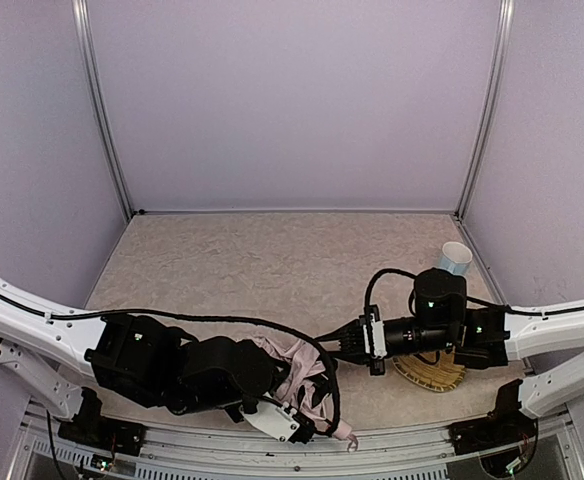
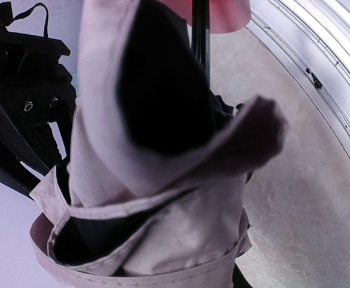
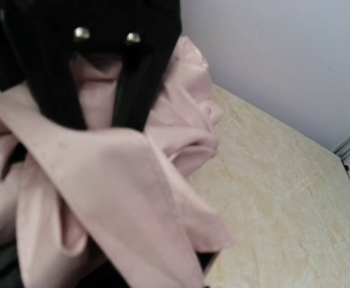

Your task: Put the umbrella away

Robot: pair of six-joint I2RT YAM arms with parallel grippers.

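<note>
1. Find the umbrella (image 1: 297,370) at the near middle of the counter (image 1: 252,260), between the two arms. Pink fabric loose and crumpled, black lining showing in the folds, not rolled.
2. Follow the shaft (image 2: 199,36) out of the bundle toward the near rail, to the handle (image 1: 350,438) just beside that rail.
3. Read the right tool (image 3: 100,111) as clenched on the umbrella, with a pink fold caught between its fingers (image 3: 140,84) and more fabric draped across them.
4. For the left tool (image 1: 290,425), cannot tell whether clenched or released, its tips being buried under fabric in every view. Judging by the bundle pressed close to that wrist and apparently raised off the counter, probably a hold.
5. Judge the step in hand as gathering the slack canopy round the shaft. Seemingly early to middle of the task, with nothing wrapped tight and nothing stowed.
6. For the next move, draw the pinched fold snug across the bundle while steadying the other end. Go gently, since thin fabric is likely to slip or drag neighbouring folds loose.
7. Keep off the tray (image 1: 437,375) under the right arm and the cup (image 1: 456,258) behind it, both well apart from the umbrella.
</note>
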